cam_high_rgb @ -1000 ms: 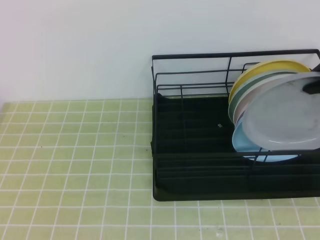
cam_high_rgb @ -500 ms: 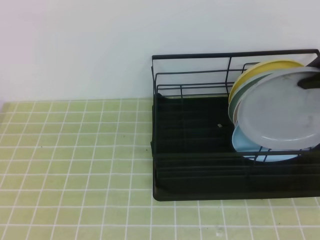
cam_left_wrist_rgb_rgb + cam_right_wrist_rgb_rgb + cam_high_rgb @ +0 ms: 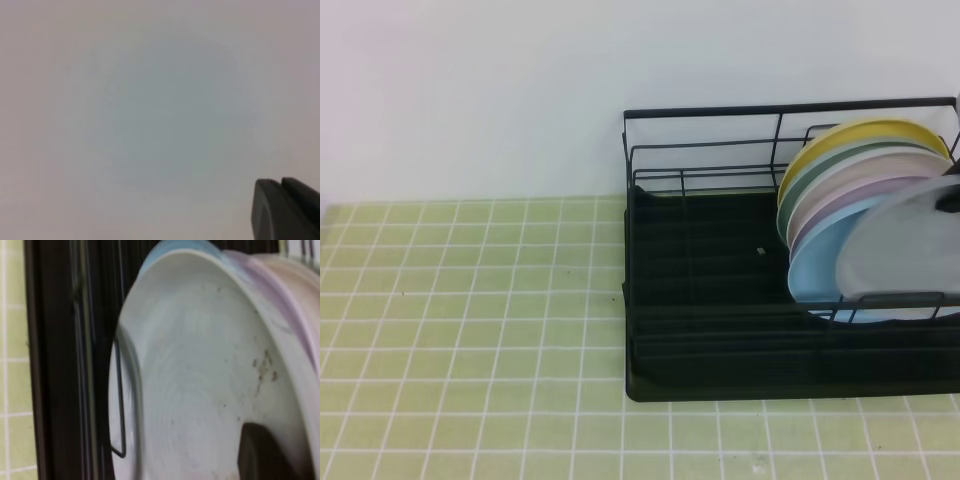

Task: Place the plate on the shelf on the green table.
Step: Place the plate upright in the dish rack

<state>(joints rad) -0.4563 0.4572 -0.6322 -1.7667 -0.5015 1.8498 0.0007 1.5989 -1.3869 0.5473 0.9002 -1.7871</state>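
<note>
The pale grey plate (image 3: pixel 905 245) is tilted upright at the right end of the black wire shelf (image 3: pixel 720 330), in front of the light blue plate (image 3: pixel 815 270), and is cut off by the frame edge. My right gripper (image 3: pixel 950 196) is shut on its upper rim. In the right wrist view the plate (image 3: pixel 200 380) fills the frame, with one dark finger (image 3: pixel 265 455) lying on its face. The shelf stands on the green table (image 3: pixel 470 330). Of my left gripper only a dark finger (image 3: pixel 285 210) shows, against a blank wall.
Yellow (image 3: pixel 860 135), dark green, beige and lilac (image 3: pixel 840 200) plates stand in a row in the shelf behind the light blue one. The shelf's left half (image 3: pixel 700 260) holds no plates. A white wall rises behind the rack.
The grey plate has moved right and down with my right gripper, uncovering the lilac and light blue plates and sliding partly out of the frame.
</note>
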